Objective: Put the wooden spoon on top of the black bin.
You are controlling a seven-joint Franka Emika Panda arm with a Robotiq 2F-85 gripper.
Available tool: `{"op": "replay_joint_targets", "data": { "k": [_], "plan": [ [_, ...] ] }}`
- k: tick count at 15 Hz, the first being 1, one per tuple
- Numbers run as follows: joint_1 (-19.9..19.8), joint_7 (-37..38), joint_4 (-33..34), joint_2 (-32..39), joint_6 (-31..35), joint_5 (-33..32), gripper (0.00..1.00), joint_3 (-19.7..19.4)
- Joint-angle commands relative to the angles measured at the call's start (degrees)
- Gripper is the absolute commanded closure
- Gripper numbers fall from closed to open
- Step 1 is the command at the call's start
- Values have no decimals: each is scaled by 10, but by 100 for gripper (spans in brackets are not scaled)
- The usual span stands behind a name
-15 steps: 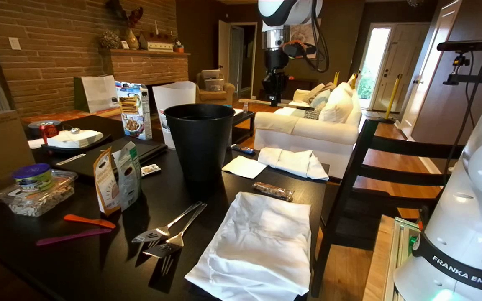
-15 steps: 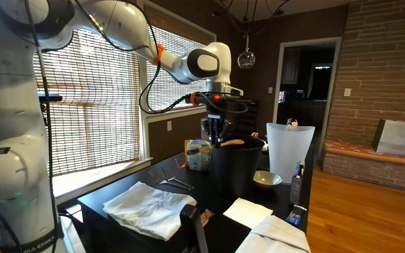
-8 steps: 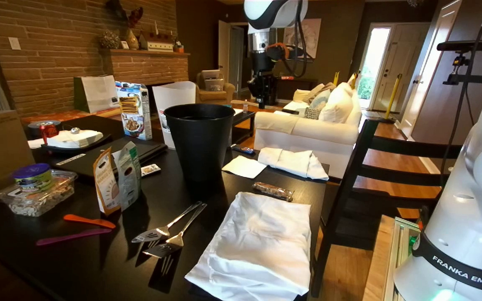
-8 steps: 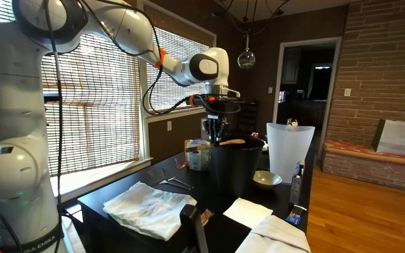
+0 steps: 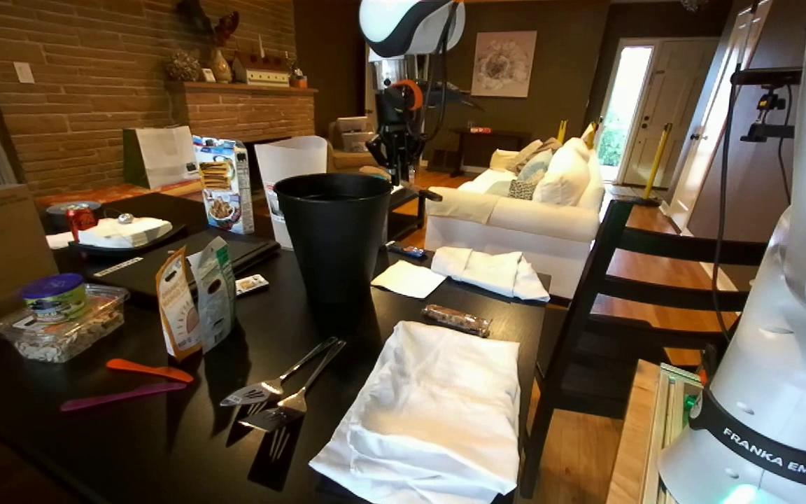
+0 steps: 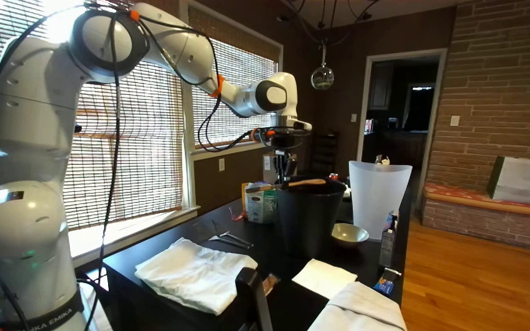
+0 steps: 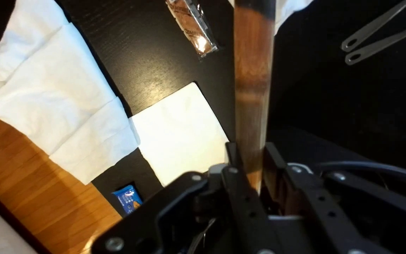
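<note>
Robot gripper (image 7: 251, 146) holding a wooden spoon (image 6: 308, 182) at a black bin (image 6: 308, 225)

Just right of centre in an exterior view, the gripper points down, clamped on the spoon near its middle (the dark end reaches toward the left of the frame). The pale end overlaps the bin's mouth; whether it touches the rim, I cannot tell. In the wrist view, the spoon runs from the top edge to lower centre, with a white cloth (image 7: 58, 95) at left and a pale sheet (image 7: 183, 135) near the middle.
</note>
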Motion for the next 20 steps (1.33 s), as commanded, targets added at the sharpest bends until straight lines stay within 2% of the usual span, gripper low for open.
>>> {"op": "replay_joint_targets", "data": {
  "k": [1, 5, 6, 7, 13, 14, 20],
  "plan": [
    [11, 84, 101, 71, -39, 16, 95, -6],
    [16, 145, 186, 125, -77, 39, 95, -8],
    [17, 122, 121, 88, -41, 19, 95, -10],
    [18, 124, 132, 96, -44, 20, 80, -10],
    [18, 123, 130, 98, -44, 20, 80, -12],
    [18, 123, 130, 98, -44, 20, 95, -12],
    [30, 195, 176, 132, -28, 16, 95, -23]
  ]
}}
